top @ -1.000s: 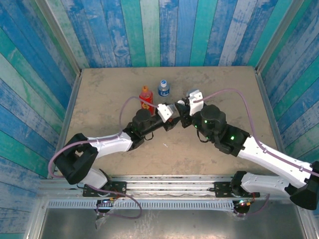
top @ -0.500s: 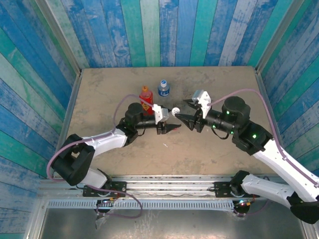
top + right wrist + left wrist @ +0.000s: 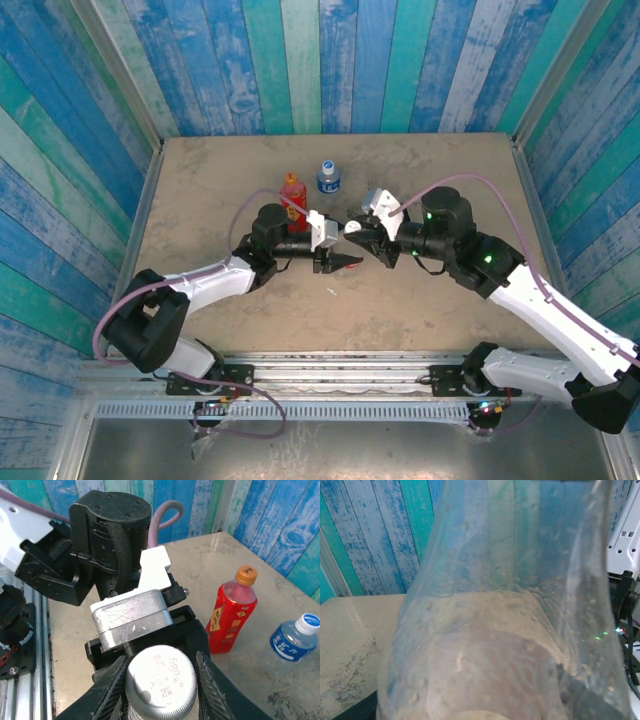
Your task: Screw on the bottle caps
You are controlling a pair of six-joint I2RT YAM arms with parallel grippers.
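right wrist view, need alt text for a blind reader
The right gripper pinches a white cap on the clear bottle clamped by the left gripper. Behind, a red bottle with orange cap and a blue-label bottle stand on the table.

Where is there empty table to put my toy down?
The table is bare at far right corner behind the right arm, at the far left beside the wall, and along the near strip between both arms. The middle is crowded: red bottle, blue-label bottle, and left gripper and right gripper meeting on the clear bottle.
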